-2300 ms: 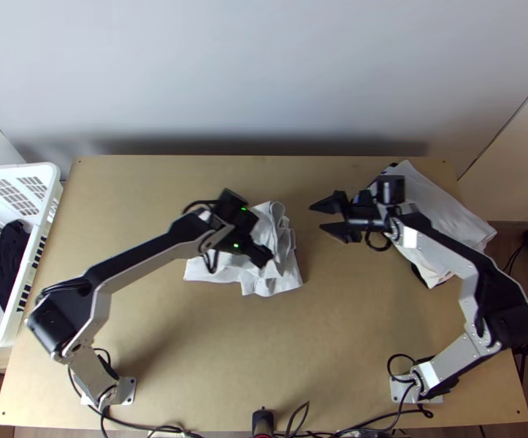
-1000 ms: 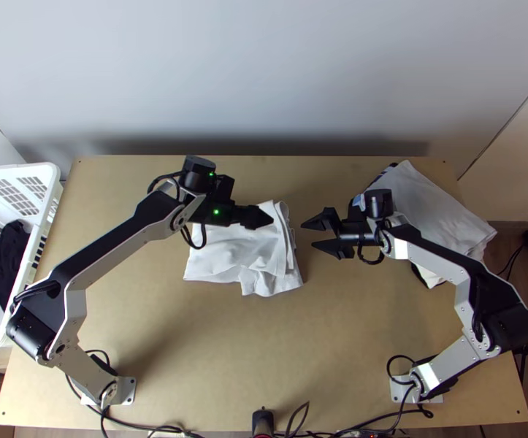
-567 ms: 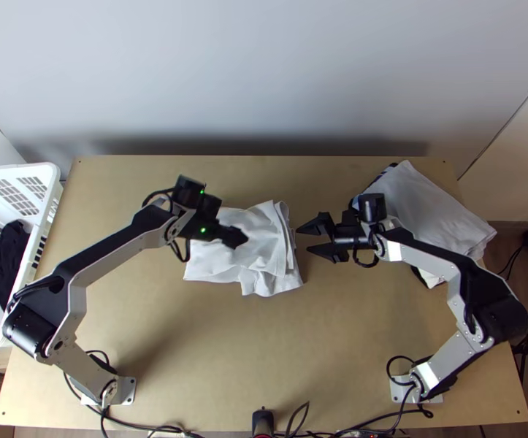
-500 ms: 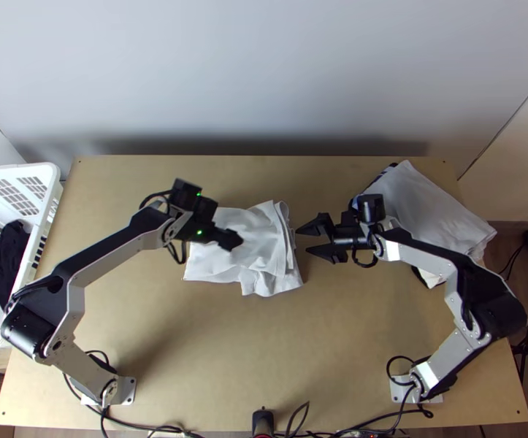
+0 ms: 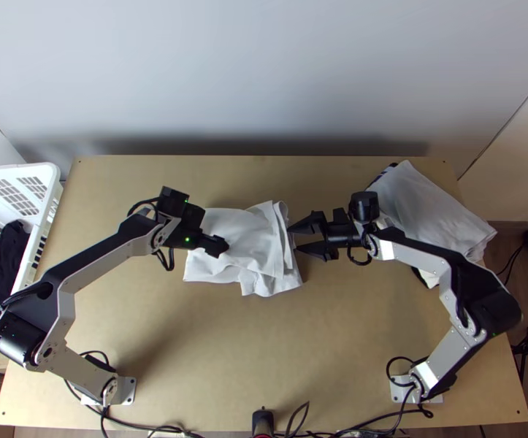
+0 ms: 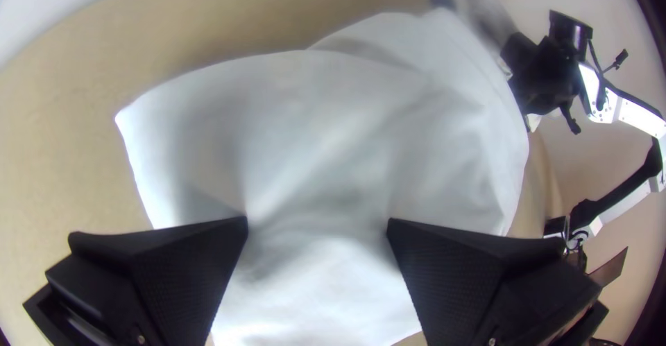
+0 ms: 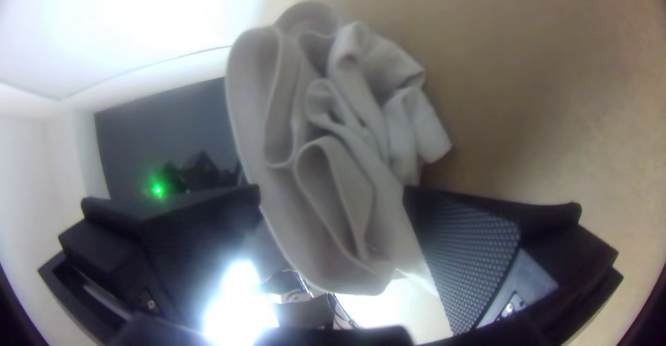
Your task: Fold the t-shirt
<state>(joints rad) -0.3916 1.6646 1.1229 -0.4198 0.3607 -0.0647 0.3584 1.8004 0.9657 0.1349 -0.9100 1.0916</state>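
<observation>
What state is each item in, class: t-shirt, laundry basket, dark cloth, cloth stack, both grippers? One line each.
White t-shirt: loosely folded, layers bunched at one end
Laundry basket: upright, open-topped
Dark cloth: bunched inside
Cloth stack: layered, white on top
Left gripper: jaws open
Right gripper: jaws open

T-shirt (image 5: 253,237) between basket (image 5: 47,177) and pile (image 5: 435,208)

t-shirt (image 5: 245,237): matt, rumpled cloth | table (image 5: 227,350): smooth wood | basket (image 5: 15,168): smooth plastic | right arm's links (image 5: 419,258): metal
</observation>
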